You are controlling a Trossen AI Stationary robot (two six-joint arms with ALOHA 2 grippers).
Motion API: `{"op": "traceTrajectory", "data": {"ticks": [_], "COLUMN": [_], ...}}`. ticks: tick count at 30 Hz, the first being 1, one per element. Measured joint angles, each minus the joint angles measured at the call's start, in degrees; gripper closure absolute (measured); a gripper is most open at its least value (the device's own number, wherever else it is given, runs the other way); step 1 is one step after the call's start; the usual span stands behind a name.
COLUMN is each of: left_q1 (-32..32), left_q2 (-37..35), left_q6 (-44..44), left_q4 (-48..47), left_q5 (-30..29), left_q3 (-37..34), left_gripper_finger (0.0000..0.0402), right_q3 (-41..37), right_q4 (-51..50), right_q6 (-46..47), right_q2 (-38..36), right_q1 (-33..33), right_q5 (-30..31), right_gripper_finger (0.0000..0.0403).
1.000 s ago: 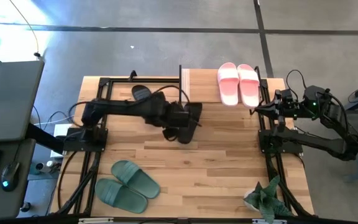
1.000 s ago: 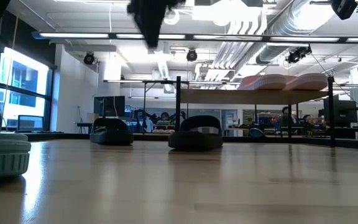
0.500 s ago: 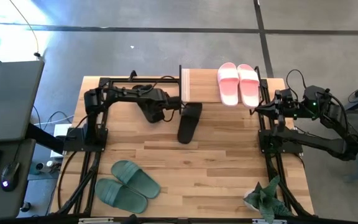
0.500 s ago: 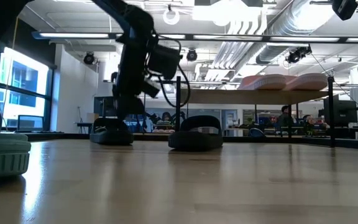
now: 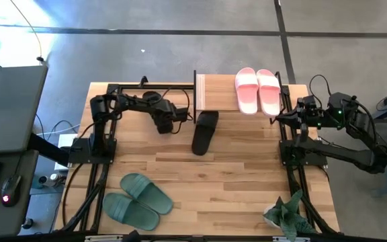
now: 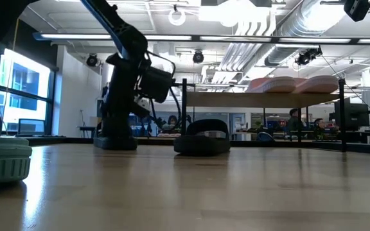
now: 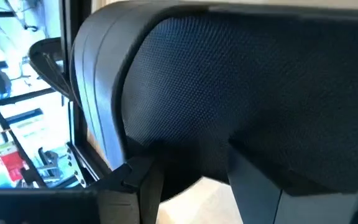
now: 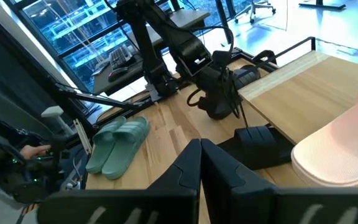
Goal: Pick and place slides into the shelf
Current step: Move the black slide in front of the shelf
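One black slide (image 5: 205, 131) lies on the table with its toe end under the shelf (image 5: 217, 94). It also shows in the low view (image 6: 202, 138). The other black slide (image 5: 150, 99) lies left of the shelf. My left gripper (image 5: 165, 121) is open and low over that slide, which also shows in the low view (image 6: 114, 142). In the left wrist view its fingers (image 7: 135, 186) stand right before the slide's strap (image 7: 229, 81). The pink pair (image 5: 259, 91) rests on the shelf's top. The green pair (image 5: 136, 200) lies near the table's near left corner. My right gripper (image 8: 199, 149) is shut and empty at the shelf's right end. My left gripper comes down slanting at the left black slide's strap (image 7: 166, 112), its fingers apart. I cannot tell whether the fingers touch the strap.
A potted plant (image 5: 284, 212) stands at the near right corner. The arms' black frames (image 5: 93, 154) run along both table sides. The middle and near part of the tabletop (image 5: 234, 181) is bare wood.
My left gripper has gone from high above the black slide at the shelf toward the table's left and far side, and down onto the other black slide. Both black slides have stayed where they were.
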Motion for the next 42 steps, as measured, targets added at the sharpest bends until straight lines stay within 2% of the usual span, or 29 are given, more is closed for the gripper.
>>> {"op": "traceTrajectory", "data": {"ticks": [15,19,23,25,28,37,42], "left_q1": [0.54,1.11,1.18,1.17,1.11,0.96,-0.78], "left_q2": [-0.07,-0.06,-0.04,-0.04,-0.04,-1.23,-3.06], "left_q6": [-3.32,-3.82,-3.87,-4.01,-5.01,-8.06,-9.74], "left_q4": [1.36,1.29,1.32,1.31,0.99,-3.29,-4.7], "left_q5": [-5.69,-5.17,-3.93,-3.52,-3.59,-2.98,-1.83], "left_q3": [-1.26,-1.26,-1.26,-1.26,-1.26,0.5,1.99], "left_gripper_finger": [0.0255,0.0302,0.0376,0.0393,0.0386,0.04,0.0388], "right_q3": [0.0,0.0,0.0,0.0,0.0,0.0,0.0], "right_q4": [0.01,0.03,0.01,0.03,0.02,0.03,0.03], "right_q6": [1.18,1.16,1.09,1.07,0.99,-0.01,0.05], "right_q2": [0.0,0.0,0.0,0.0,0.0,0.0,0.0], "right_q1": [-0.01,-0.01,0.01,-0.01,0.01,-0.01,0.01], "right_q5": [0.06,0.06,0.04,0.04,0.04,0.07,0.07], "right_gripper_finger": [0.0403,0.0403,0.0403,0.0403,0.0403,0.0403,0.0403]}}
